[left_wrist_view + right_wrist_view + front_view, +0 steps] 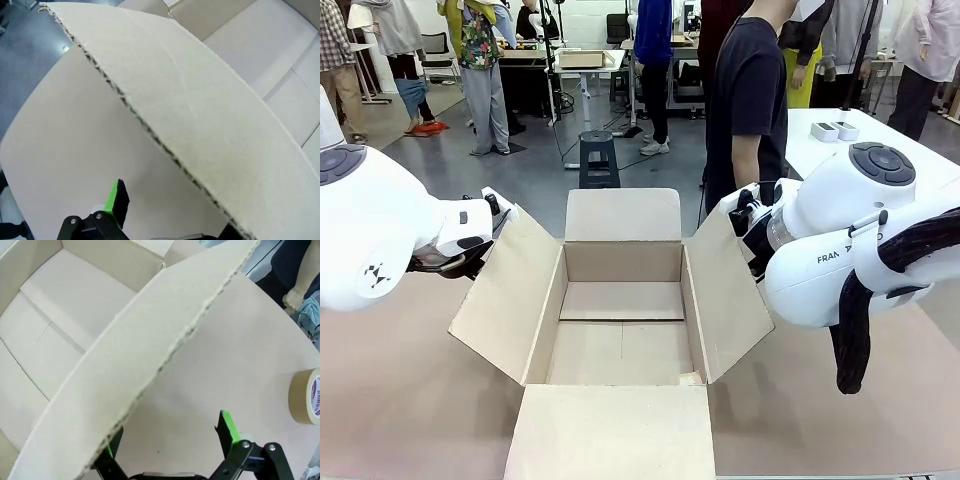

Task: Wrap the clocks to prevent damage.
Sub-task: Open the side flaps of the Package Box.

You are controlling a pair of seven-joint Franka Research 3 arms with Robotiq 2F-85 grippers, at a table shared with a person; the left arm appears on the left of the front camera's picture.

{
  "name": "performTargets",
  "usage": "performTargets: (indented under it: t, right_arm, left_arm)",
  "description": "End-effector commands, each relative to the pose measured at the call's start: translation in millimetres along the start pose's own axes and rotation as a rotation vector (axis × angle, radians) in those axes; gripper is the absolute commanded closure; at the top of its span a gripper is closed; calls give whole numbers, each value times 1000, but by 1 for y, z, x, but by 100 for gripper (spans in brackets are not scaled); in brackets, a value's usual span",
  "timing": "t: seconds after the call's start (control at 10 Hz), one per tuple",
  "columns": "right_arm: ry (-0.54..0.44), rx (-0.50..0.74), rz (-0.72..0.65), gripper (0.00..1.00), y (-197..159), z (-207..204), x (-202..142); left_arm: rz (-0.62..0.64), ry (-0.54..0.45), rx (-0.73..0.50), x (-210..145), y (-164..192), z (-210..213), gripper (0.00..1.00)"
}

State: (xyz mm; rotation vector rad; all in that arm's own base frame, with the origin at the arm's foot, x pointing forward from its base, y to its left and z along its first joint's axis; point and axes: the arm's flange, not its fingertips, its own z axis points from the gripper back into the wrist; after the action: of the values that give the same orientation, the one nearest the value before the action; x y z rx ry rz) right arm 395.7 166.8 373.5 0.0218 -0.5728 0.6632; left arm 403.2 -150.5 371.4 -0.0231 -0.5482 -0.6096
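Straddling the side flaps (pixel 510 295) of the carton (pixel 620 262), the left fingers (pixel 116 197) and the right fingers (pixel 227 427) stand spread, seemingly bracing it open on the surface (pixel 400 400) for the clocks, whose whereabouts cannot be told.

Bright, even light — wrist views edge-warped

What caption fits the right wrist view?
Open right claw at the carton's side flap; brown tape roll on the table.

Right pincer (pixel 171 434) spread wide, carton flap (pixel 150 355) edge overlapping it, brown tape roll (pixel 306 396) on table (pixel 240 340) beyond
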Motion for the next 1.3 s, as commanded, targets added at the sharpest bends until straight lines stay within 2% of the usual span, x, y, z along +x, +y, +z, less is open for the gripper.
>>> performTargets:
  t: [0.0,0.1,0.2,0.3,0.5,0.7,0.9,1.0,1.1,1.2]
  right_arm:
    - [0,0,0,0,0,0,0]
    - [-7,-44,-9,0,-9,39,12]
    - [-4,-88,-32,0,-14,75,26]
    - [6,-118,-41,0,-18,111,44]
    - [83,-149,-9,0,-21,165,70]
    - [100,-212,-43,0,-20,210,89]
    - [156,-208,-72,0,-22,227,90]
    - [155,-191,-93,0,-27,223,89]
    - [111,-189,-43,0,-21,235,88]
    - [111,-189,-43,0,-21,235,88]
  left_arm:
    - [0,0,0,0,0,0,0]
    - [-33,11,11,15,9,35,0]
    - [-74,28,-51,33,15,65,0]
    - [-73,65,-36,56,25,91,0]
    - [-56,123,-16,83,27,127,0]
    - [-39,131,-15,103,31,166,0]
    - [-12,136,0,107,32,197,0]
    - [-20,144,-44,108,34,203,0]
    - [-39,123,-17,109,34,190,0]
    - [-39,123,-17,109,34,190,0]
